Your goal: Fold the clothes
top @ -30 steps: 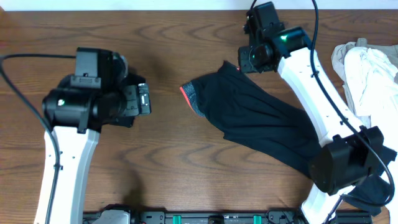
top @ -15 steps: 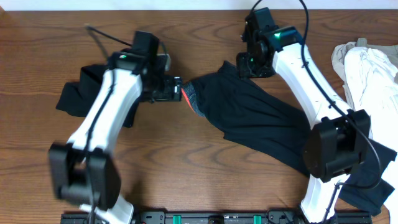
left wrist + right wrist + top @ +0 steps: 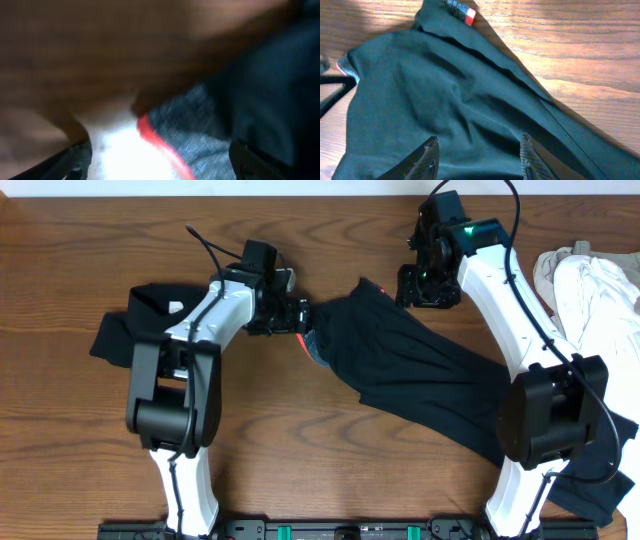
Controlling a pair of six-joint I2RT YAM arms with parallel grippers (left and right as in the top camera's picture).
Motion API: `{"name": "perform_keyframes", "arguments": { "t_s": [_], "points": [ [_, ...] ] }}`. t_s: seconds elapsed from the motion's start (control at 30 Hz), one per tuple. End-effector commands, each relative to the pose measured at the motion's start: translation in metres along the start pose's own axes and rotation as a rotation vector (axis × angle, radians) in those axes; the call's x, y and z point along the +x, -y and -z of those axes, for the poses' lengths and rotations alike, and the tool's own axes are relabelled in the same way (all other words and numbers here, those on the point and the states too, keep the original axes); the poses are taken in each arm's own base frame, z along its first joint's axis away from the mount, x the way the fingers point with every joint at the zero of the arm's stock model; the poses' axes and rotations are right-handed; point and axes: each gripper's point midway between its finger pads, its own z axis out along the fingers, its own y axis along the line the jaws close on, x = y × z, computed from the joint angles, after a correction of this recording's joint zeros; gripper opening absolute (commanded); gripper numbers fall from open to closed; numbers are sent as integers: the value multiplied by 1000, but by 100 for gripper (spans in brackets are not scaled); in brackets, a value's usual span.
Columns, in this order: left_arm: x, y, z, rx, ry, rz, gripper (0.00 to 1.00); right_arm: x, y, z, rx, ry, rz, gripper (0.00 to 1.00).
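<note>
From overhead, the navy-black trousers [image 3: 420, 375] lay spread across the wooden worktop [image 3: 300, 440], running from the orange-red and grey waistband [image 3: 308, 340] near the middle down toward the right near edge. The left tool [image 3: 300, 315] sat right at the waistband's far corner, and whether it was spread or pressed together could not be told from this view. The right tool [image 3: 425, 285] hung at the trousers' far edge. A black garment [image 3: 125, 330] lay well left of the waistband, and the white and beige pieces [image 3: 590, 290] lay heaped right of the trousers. The left wrist view was blurred, yet the left tool [image 3: 160, 167] was spread, its fingers [image 3: 75, 160] showing in the lower corners with the waistband [image 3: 165, 145] between them. In the right wrist view the right tool [image 3: 477, 162] was part open over the trousers [image 3: 445, 100], pinching nothing. A red tag [image 3: 468, 16] showed at the garment's far edge, with bare worktop [image 3: 580, 45] beyond.
</note>
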Motion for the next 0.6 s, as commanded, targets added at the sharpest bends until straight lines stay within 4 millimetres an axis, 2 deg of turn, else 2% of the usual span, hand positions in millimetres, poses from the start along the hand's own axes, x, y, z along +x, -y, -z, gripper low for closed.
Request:
{"name": "perform_keyframes", "arguments": {
  "t_s": [0.0, 0.07, 0.2, 0.43, 0.5, 0.57],
  "points": [
    [6, -4, -22, 13, -28, -8, 89, -1, -3, 6, -23, 7, -4, 51],
    [3, -3, -29, 17, -15, -18, 86, -1, -3, 6, -23, 7, -4, 49],
    [2, 4, -38, 24, -8, -44, 68, 0, -3, 6, -22, 4, -5, 48],
    [23, 22, -45, 26, -82, -117, 27, 1, -3, 6, -21, -1, -6, 45],
    [27, 22, -41, 19, -98, -130, 13, 2, -2, 6, -21, -4, -6, 44],
    [25, 17, -31, -22, -101, -122, 6, 4, -2, 6, -18, -10, -7, 43]
  ]
}}
